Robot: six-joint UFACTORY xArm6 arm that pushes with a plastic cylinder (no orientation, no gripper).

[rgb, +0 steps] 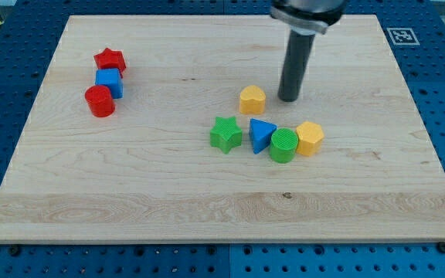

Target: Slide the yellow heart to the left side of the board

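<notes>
The yellow heart (pixel 253 100) lies near the middle of the wooden board (pixel 168 201). My tip (pixel 288 100) rests on the board just to the heart's right, a small gap apart from it. The rod rises straight up to the view's top edge. Below the heart, a green star (pixel 225 134), a blue triangle (pixel 261 135), a green cylinder (pixel 283 145) and a yellow hexagon-like block (pixel 310 137) stand in a loose row.
At the board's upper left, a red star (pixel 110 59), a blue cube (pixel 108 81) and a red cylinder (pixel 99 101) stand packed together in a column. A blue pegboard surface surrounds the board.
</notes>
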